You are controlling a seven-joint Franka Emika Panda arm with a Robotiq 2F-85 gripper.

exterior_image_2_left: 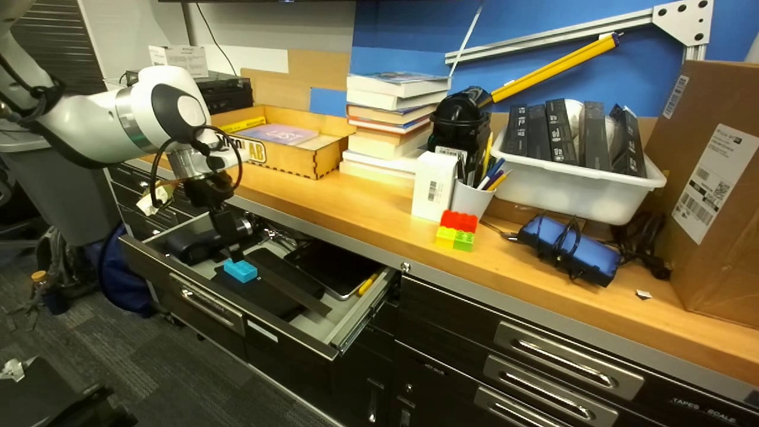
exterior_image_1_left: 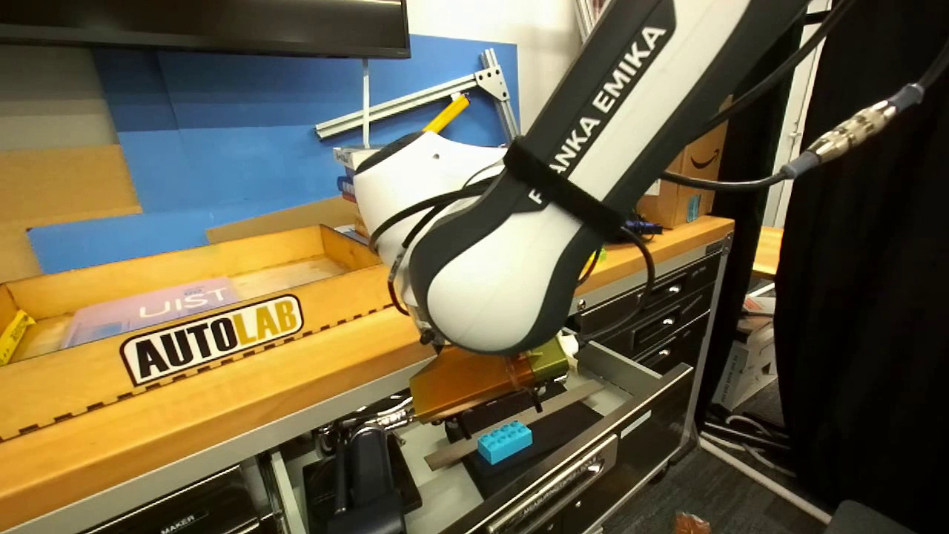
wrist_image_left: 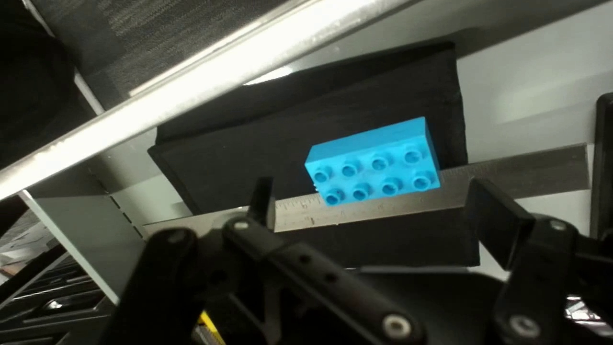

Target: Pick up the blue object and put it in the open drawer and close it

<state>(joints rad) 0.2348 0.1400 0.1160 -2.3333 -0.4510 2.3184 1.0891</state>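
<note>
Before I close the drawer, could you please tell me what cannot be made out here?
Ruler, wrist view: partly hidden by the blue block.
Rear of the open drawer, in an exterior view: hidden beneath the worktop.
Lettering on the stacked books, in an exterior view: too small.

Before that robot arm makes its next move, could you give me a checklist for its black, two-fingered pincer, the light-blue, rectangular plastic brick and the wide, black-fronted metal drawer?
1. Light-blue brick inside the drawer: ok, it lies studs up.
2. Pincer open: ok, its jaws stand wide apart.
3. Brick free of the pincer: ok, the wrist view shows a gap between it and each jaw.
4. Pincer raised out of the drawer: not ok, it hangs low, close to the brick.
5. Bulky, rounded black tool low enough to pass under the wooden countertop: cannot tell.
6. Drawer shut: not ok, it stands pulled out.
</note>
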